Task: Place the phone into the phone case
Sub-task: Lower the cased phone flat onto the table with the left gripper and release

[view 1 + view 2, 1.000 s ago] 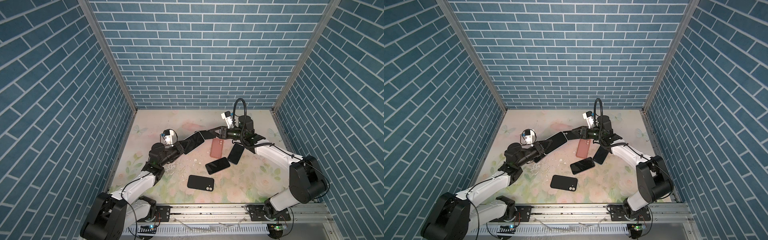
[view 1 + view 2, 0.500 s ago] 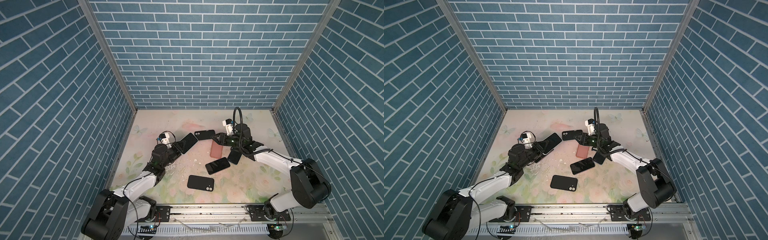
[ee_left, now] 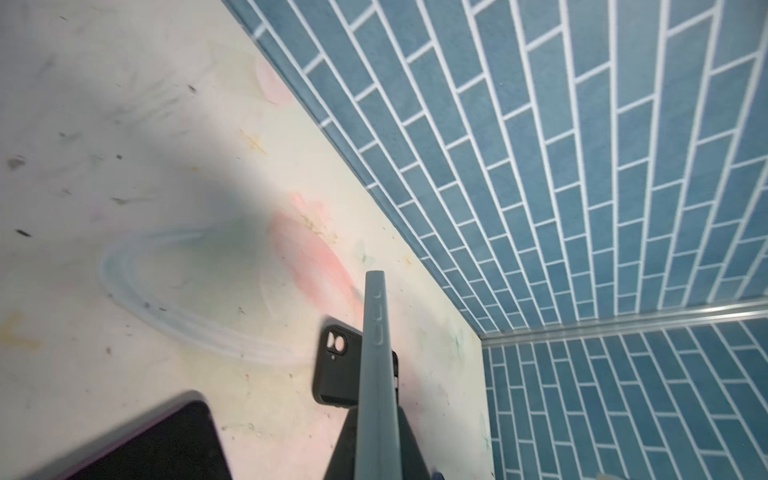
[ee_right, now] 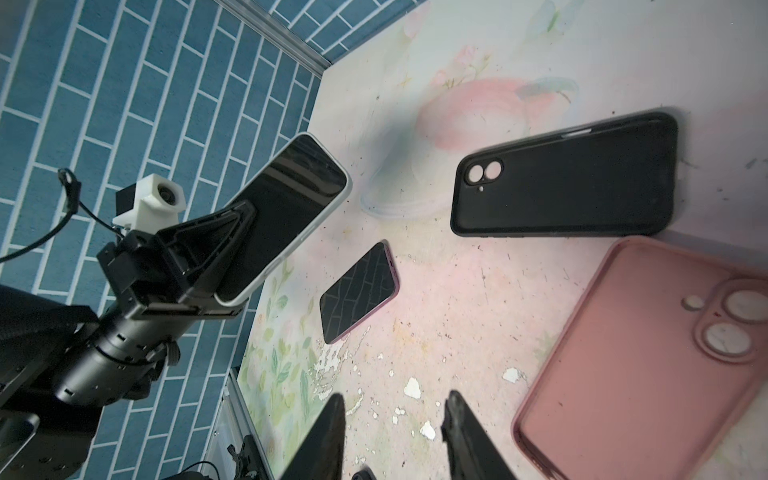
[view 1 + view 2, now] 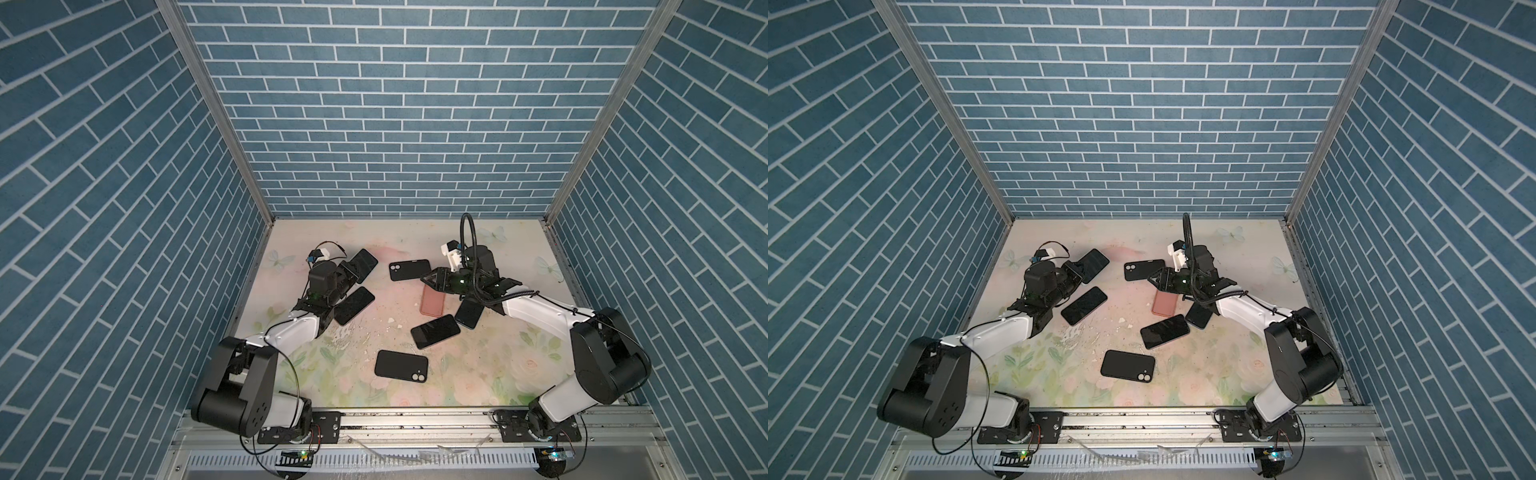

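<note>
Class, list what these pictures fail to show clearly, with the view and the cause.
- Left wrist view: matte black phone case partly hidden behind the held grey-edged phone.
- Right wrist view: matte pink phone case cut off by the frame edge.
- In a top view: dark slim phone half hidden under the right arm.

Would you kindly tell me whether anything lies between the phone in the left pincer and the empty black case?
Nothing visible does: only table separates the phone in the left pincer from the black case. The right pincer hovers open at the case's other end, off that path.
</note>
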`<state>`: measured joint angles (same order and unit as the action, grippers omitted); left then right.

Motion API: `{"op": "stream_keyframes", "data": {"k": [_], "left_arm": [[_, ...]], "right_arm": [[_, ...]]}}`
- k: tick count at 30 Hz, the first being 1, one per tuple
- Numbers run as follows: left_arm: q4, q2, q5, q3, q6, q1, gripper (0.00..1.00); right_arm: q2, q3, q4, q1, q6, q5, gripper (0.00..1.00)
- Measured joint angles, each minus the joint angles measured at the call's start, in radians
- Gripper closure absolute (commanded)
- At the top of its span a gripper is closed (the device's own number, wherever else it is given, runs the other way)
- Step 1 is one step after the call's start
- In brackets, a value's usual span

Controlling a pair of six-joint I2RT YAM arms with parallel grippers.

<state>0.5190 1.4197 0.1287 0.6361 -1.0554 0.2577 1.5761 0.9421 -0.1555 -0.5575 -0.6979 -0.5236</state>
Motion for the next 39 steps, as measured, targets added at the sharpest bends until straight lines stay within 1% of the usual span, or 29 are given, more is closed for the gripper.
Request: {"op": "stream_keyframes", "data": {"k": [6, 13, 15, 18, 24, 25, 34, 39], "left_arm": [[0.010, 0.154, -0.040, 0.053, -0.011, -0.032, 1.00], [0.086, 0.361, -0.062, 0.141, -0.094, -0.037, 1.00], [0.108, 0.407, -0.069, 0.163, -0.110, -0.037, 0.99], [0.135, 0.452, -0.089, 0.203, -0.115, -0.035, 0.94], [0.167, 0.510, -0.113, 0.245, -0.111, -0.036, 0.63], [0.176, 0.519, -0.113, 0.244, -0.113, -0.036, 0.60], [0.204, 0.527, -0.120, 0.194, -0.107, -0.035, 0.54], [0.215, 0.527, -0.116, 0.148, -0.103, -0.032, 0.53]], "right_arm": [[0.013, 0.002, 0.015, 0.000, 0.000, -0.016, 0.60], [0.031, 0.022, 0.016, 0.000, 0.013, -0.030, 0.60], [0.035, 0.026, 0.018, 0.000, 0.018, -0.032, 0.60], [0.040, 0.031, 0.026, 0.000, 0.026, -0.034, 0.60], [0.042, 0.050, 0.068, 0.000, 0.047, -0.034, 0.60], [0.042, 0.051, 0.071, 0.000, 0.051, -0.034, 0.60], [0.044, 0.057, 0.090, 0.000, 0.068, -0.034, 0.60], [0.046, 0.065, 0.089, 0.000, 0.068, -0.033, 0.60]]}}
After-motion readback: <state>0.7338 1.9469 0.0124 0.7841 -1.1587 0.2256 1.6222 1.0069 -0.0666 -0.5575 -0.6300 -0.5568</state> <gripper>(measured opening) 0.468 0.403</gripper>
